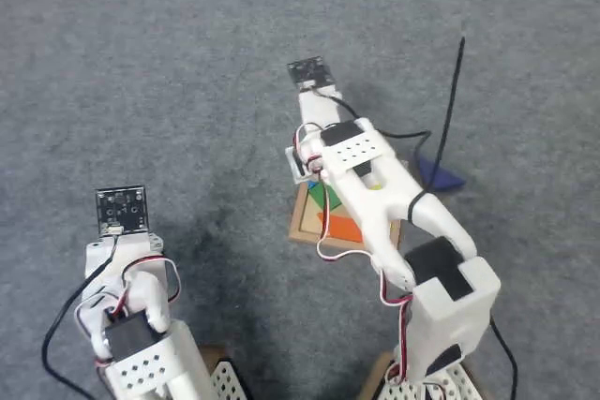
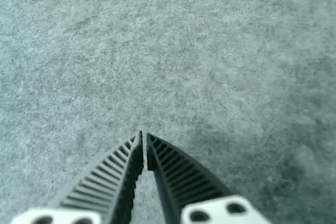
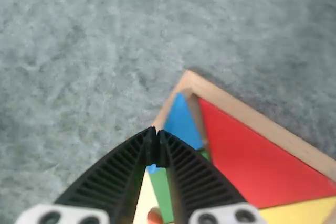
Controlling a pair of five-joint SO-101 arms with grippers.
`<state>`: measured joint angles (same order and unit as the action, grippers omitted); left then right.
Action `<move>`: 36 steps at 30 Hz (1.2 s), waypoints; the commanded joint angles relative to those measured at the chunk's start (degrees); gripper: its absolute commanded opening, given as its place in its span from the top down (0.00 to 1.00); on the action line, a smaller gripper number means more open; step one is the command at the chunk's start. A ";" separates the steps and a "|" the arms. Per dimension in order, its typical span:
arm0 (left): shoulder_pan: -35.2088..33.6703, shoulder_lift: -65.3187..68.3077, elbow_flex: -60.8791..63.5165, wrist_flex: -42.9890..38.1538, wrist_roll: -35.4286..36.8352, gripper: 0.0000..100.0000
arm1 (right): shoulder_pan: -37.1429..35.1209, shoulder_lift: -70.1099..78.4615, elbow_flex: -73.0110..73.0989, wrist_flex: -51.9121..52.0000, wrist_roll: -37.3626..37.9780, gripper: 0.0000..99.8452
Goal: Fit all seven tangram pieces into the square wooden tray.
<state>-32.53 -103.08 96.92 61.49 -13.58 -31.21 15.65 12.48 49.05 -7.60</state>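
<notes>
In the tray you have several pieces seated, one dark blue piece lies outside; right gripper and left gripper are closed, empty.

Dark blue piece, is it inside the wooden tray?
No, the dark blue piece lies on the grey carpet, apart from the wooden tray.

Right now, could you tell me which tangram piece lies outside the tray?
The dark blue piece, lying on the carpet; the green piece and orange piece sit inside the tray.
</notes>
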 commanded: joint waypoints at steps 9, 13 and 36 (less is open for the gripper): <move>0.26 -0.79 -0.48 0.44 -0.79 0.98 | 4.00 1.27 -2.02 1.54 1.05 0.99; 0.26 -0.79 -0.48 0.44 -0.79 0.98 | 2.51 -4.97 -1.93 1.45 0.79 0.99; 0.35 -0.79 -0.48 1.14 -0.79 0.98 | 31.69 -9.71 -1.23 14.29 30.07 0.82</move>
<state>-32.53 -103.08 96.92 62.55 -13.58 -1.93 2.11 17.76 62.59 19.38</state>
